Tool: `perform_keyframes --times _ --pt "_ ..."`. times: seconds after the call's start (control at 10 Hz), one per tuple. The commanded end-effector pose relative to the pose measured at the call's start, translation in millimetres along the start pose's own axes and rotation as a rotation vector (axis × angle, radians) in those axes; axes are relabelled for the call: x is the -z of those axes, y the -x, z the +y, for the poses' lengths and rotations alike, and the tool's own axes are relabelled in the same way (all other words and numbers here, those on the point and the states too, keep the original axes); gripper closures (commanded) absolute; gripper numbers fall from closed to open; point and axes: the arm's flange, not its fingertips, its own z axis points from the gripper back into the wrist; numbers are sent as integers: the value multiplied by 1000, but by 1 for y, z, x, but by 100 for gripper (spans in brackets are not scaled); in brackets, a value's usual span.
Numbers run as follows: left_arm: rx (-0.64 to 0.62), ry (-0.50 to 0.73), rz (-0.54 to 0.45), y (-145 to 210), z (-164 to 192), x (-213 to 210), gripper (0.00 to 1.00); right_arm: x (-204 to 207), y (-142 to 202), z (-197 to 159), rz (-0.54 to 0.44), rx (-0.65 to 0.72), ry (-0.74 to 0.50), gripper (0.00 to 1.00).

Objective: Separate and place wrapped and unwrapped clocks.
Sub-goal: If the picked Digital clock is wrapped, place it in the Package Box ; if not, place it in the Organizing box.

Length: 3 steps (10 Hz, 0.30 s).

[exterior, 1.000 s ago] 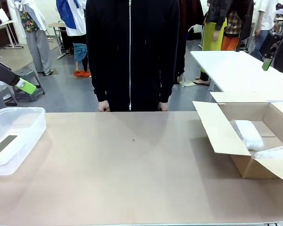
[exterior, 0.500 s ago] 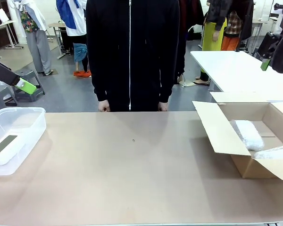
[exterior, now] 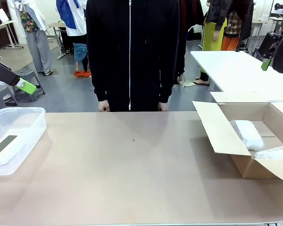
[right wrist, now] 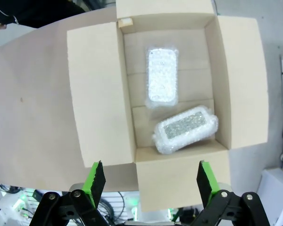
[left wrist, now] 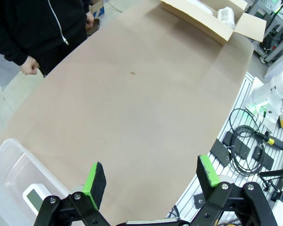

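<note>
Wrapped clocks [right wrist: 162, 74] [right wrist: 185, 128] both lie in the cardboard box [right wrist: 100, 89], directly under the spread right claw [right wrist: 148, 181]; left claw [left wrist: 150, 181] also spread, empty.

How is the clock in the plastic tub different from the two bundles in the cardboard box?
The clock lies bare, its dark screen facing up, while the two bundles are covered in white bubble wrap. The clock rests alone in the clear plastic tub at the table's left end; the bundles lie together in the open cardboard box at the right end. One bundle lies straight along the box, the other at an angle. All three are oblong with rounded corners.
</note>
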Motion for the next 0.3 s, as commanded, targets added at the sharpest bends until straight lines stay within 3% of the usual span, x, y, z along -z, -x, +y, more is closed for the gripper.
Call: perform_keyframes --times 0.0,0.2 --pt "1 -7 0 -1 -1 0 0 -1 1 -1 2 -7 -9 0" --pt "1 -7 0 -1 -1 0 0 -1 1 -1 2 -7 -9 0"
